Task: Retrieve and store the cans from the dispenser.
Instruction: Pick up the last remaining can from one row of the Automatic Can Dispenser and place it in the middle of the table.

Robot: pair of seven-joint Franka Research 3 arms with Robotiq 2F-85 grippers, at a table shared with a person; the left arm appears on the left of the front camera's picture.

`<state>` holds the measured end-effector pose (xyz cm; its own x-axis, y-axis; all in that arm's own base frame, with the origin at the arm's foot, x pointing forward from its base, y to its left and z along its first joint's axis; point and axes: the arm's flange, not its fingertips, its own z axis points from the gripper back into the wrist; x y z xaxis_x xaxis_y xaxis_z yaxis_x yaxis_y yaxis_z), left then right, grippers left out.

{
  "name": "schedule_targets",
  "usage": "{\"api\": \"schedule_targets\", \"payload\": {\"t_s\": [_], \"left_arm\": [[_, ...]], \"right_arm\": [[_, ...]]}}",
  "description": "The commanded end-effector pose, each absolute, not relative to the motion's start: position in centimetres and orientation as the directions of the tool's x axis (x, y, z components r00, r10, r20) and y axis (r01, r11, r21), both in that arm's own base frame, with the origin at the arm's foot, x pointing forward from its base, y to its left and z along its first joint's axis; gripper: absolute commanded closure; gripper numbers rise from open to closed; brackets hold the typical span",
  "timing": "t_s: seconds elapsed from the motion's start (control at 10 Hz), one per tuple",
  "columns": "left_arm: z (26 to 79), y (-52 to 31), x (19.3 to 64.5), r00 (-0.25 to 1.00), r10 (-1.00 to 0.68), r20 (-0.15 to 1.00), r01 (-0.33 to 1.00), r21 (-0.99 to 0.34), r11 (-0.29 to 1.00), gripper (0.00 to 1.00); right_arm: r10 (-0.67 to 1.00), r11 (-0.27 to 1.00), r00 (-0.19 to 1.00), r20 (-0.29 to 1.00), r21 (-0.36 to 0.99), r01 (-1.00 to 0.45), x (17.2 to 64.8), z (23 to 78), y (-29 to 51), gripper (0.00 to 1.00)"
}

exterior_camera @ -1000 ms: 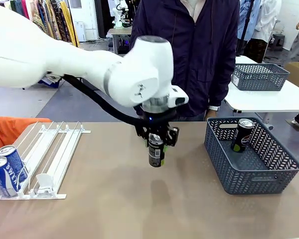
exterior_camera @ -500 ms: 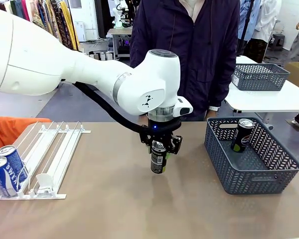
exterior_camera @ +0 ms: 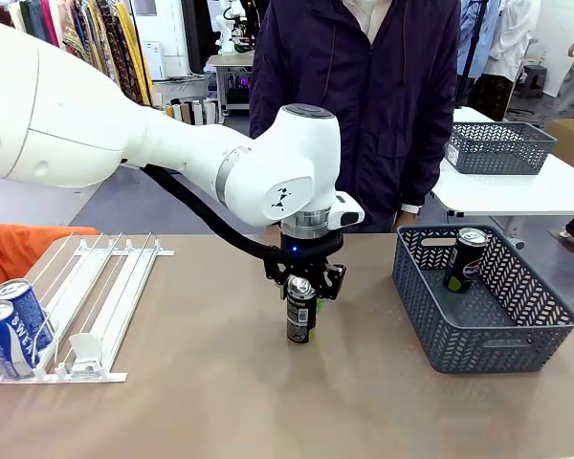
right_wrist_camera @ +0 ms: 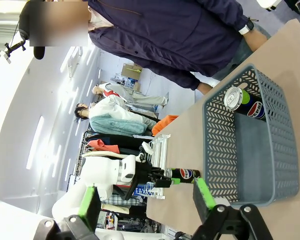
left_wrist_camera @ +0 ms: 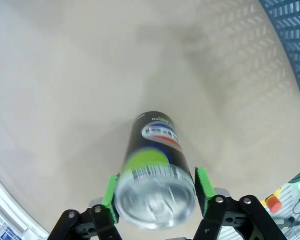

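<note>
My left gripper [exterior_camera: 301, 289] is opening around the top of a black can with a green band [exterior_camera: 299, 321], which stands upright on the table's middle. In the left wrist view the green pads [left_wrist_camera: 110, 192] are at both sides of that can [left_wrist_camera: 157, 165]. The white dispenser [exterior_camera: 105, 296] lies at the left with two blue cans [exterior_camera: 10, 325] at its front lip. Another black can [exterior_camera: 465, 258] stands in the dark grey basket [exterior_camera: 517, 335] at the right. My right gripper [right_wrist_camera: 146, 197] hangs open and empty, off to the side of the basket [right_wrist_camera: 285, 150] and higher than it.
A person in a dark jacket [exterior_camera: 364, 105] stands at the far side of the table behind the can at my left gripper. A second table with a grey basket [exterior_camera: 497, 148] is at the back right. Bare tabletop [exterior_camera: 210, 382] lies between dispenser and basket.
The left gripper has come down with the black can, first drifting slightly right, until the can's base meets the table.
</note>
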<state>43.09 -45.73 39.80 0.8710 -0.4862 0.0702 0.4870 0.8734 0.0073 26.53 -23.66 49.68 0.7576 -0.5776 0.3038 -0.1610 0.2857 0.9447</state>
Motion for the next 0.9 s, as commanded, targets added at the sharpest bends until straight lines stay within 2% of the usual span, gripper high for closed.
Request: {"api": "schedule_targets", "payload": {"t_s": [0.0, 0.2, 0.4, 0.5, 0.8], "left_arm": [[40.5, -44.9, 43.1, 0.871, -0.483, 0.090, 0.486, -0.013, 0.874, 0.00], [41.9, -44.3, 42.6, 0.880, -0.457, 0.131, 0.462, -0.012, 0.887, 0.00], [48.0, -41.4, 40.0, 0.894, -0.383, 0.233, 0.399, -0.025, 0.917, 0.00], [51.5, -38.5, 38.7, 0.905, -0.340, 0.256, 0.371, -0.083, 0.925, 0.00], [58.6, -20.4, 37.3, 0.967, -0.010, 0.254, 0.112, -0.392, 0.913, 0.00]], "right_arm": [[-0.580, 0.284, 0.747, 0.326, 0.940, -0.189, 26.7, 49.8, -23.7, 0.00], [-0.580, 0.284, 0.747, 0.326, 0.940, -0.189, 26.7, 49.8, -23.7, 0.00], [-0.580, 0.284, 0.747, 0.326, 0.940, -0.189, 26.7, 49.8, -23.7, 0.00], [-0.580, 0.284, 0.747, 0.326, 0.940, -0.189, 26.7, 49.8, -23.7, 0.00], [-0.580, 0.284, 0.747, 0.326, 0.940, -0.189, 26.7, 49.8, -23.7, 0.00]]}}
